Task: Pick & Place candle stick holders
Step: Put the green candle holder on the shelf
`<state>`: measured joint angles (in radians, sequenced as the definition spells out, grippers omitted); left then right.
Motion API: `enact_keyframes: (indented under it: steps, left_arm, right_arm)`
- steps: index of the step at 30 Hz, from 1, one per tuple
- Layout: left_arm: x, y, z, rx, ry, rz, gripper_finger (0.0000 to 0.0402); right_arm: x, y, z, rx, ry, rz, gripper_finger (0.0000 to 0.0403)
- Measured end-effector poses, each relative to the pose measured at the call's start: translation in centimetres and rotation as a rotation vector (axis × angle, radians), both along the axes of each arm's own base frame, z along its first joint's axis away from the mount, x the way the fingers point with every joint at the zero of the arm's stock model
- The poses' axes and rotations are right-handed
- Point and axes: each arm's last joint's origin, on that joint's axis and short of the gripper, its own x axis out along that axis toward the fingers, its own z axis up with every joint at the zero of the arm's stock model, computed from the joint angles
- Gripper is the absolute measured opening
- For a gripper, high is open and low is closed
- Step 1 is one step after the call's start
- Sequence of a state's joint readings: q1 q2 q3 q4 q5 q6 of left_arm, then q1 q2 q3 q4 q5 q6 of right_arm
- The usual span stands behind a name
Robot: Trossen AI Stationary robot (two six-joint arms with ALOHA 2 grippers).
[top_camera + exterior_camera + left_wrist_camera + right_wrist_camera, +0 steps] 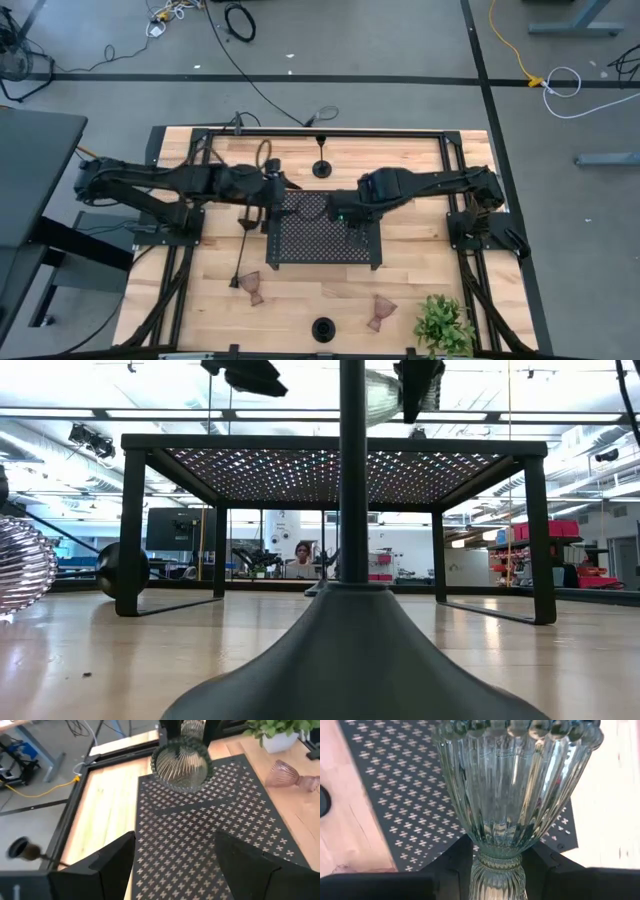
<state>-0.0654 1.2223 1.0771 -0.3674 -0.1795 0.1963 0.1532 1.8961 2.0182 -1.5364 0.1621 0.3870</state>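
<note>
My right gripper (340, 212) is shut on the pale green glass holder (515, 785) over the black perforated tray (323, 245). The holder also shows in the left wrist view (181, 762). My left gripper (175, 865) is open and empty over the tray's left part, facing the holder. One black holder (321, 165) stands on its base at the far edge and another (323, 328) at the near edge. A third (241, 250) lies on its side left of the tray. Two pinkish glass holders (253, 288) (381, 312) lie on the table near the front. My right gripper pinches the green holder's narrow waist (497, 862) between its two fingers (452, 857). The wide ribbed cup (517, 775) reaches out past the fingertips, toward my left gripper. The holder is above the tray top; whether it touches the tray cannot be told.
A small leafy plant (443, 322) stands at the near right corner. The tray stands on legs (132, 530) above the wooden table. A black frame runs along the table's edges (300, 132). A person shows far off in the room (301, 555).
</note>
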Motion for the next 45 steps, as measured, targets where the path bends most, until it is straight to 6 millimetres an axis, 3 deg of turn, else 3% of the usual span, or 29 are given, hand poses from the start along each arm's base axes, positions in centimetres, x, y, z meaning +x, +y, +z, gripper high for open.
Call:
enact_keyframes:
  steps: [6, 17, 29, 45]
  left_arm:
    - [2.7, -1.0, 0.0, 0.021, 0.024, -0.039, 0.0271]
    - [5.3, -2.5, 0.4, 0.015, 0.025, -0.114, 0.0271]
    - [5.9, -3.0, 0.8, 0.177, 0.020, -0.202, 0.0274]
    - [6.8, -2.4, 0.6, 0.177, -0.026, -0.212, 0.0352]
  right_arm:
    - [-0.1, 1.3, 0.0, -0.037, -0.020, 0.036, 0.0119]
    - [-0.1, 2.2, 0.1, -0.055, -0.042, 0.042, 0.0119]
    - [0.1, 2.3, 0.2, -0.061, -0.069, 0.035, 0.0119]
    - [0.2, 2.8, 0.3, -0.075, -0.101, 0.057, 0.0119]
